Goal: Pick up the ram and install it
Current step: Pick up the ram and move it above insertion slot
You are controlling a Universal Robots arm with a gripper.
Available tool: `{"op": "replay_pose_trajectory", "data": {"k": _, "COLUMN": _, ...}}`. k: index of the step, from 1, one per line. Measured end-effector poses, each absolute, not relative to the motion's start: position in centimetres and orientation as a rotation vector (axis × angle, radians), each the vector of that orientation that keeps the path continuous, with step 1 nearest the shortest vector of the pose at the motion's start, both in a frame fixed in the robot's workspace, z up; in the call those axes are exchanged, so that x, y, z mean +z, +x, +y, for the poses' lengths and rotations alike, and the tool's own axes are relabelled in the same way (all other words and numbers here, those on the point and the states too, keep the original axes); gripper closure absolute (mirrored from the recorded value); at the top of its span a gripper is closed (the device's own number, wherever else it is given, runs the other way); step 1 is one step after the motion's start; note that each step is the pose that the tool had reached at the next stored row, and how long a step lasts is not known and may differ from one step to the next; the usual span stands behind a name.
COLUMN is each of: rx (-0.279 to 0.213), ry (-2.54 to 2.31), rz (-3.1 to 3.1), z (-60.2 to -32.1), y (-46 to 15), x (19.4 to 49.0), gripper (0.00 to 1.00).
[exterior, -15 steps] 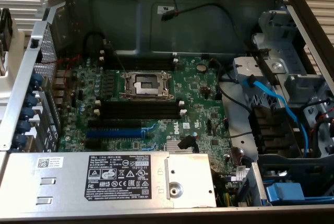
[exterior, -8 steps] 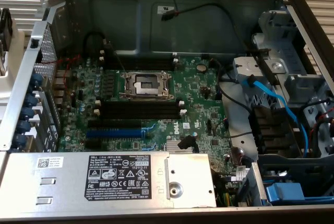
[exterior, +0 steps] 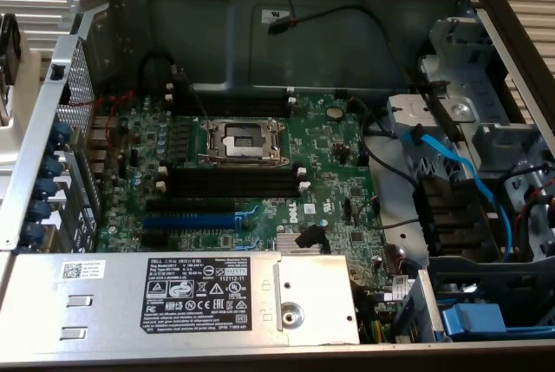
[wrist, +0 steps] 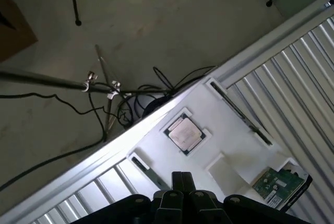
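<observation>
In the wrist view my gripper (wrist: 181,175) is shut, its two dark fingers pressed together with nothing between them. It hangs above a white tray (wrist: 229,145) on a slatted table. The ram (wrist: 240,113) is a long, thin dark strip standing on edge in a groove of that tray, some way off from the fingertips. A second dark strip (wrist: 142,165) sits in another groove nearer the gripper. In the exterior view the open computer case shows a green motherboard (exterior: 321,142) with long black slots (exterior: 230,183) that have white end clips.
The tray also holds a square silver processor (wrist: 183,132) and a small green board (wrist: 276,185). Beyond the table edge lie cables and stand legs on the floor. In the case are a processor socket (exterior: 243,140), a blue slot (exterior: 189,221), a power supply (exterior: 191,298) and blue cables (exterior: 460,177).
</observation>
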State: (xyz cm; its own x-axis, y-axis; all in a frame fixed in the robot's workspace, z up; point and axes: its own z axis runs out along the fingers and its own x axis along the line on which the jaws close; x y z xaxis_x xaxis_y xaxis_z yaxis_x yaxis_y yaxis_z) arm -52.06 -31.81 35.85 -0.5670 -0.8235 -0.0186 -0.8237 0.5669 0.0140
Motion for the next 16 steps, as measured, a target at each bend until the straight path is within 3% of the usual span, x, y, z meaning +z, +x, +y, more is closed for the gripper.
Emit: {"op": "replay_pose_trajectory", "data": {"k": 16, "rx": 0.035, "ry": -1.801, "rz": 2.565, "z": -31.81, "y": -51.72, "x": 35.84, "gripper": 0.90}}
